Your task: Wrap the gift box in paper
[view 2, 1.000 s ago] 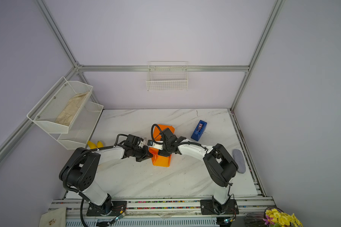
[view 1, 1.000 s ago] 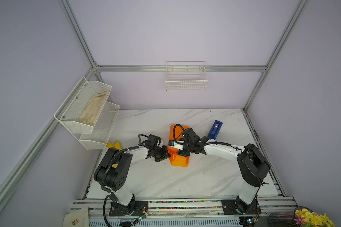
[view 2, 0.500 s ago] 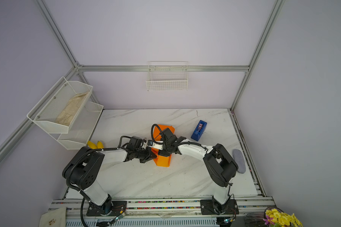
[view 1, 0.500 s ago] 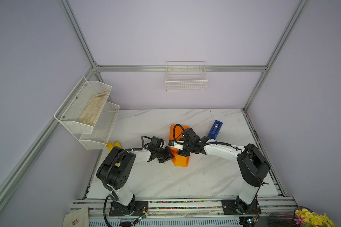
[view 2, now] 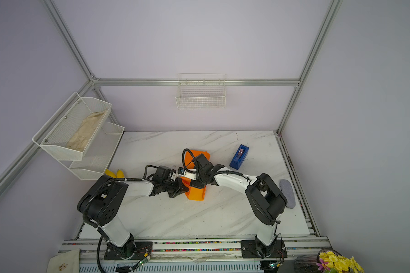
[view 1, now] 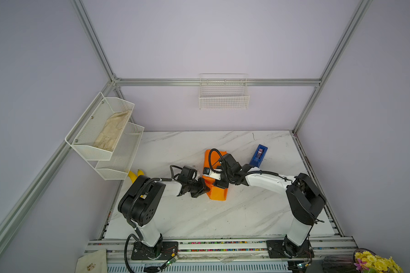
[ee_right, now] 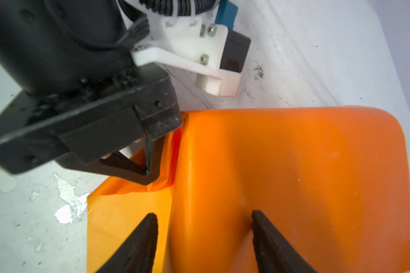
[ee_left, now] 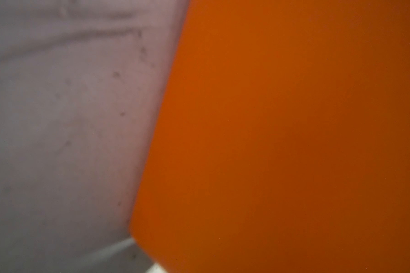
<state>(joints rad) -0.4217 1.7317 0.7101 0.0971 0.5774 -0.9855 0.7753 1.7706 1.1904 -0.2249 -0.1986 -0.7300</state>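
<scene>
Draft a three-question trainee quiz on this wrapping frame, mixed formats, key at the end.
1. True or false: the left gripper is open.
2. The blue tape dispenser is: A) in the left gripper; B) on the table, unheld; C) in the wall basket.
3. Short answer: what lies between the fingers of the right gripper?

Key
1. False: it is shut, pinching an edge of the paper.
2. B.
3. A raised ridge of the orange paper. The gift box shows only as a shape under the paper.
</scene>
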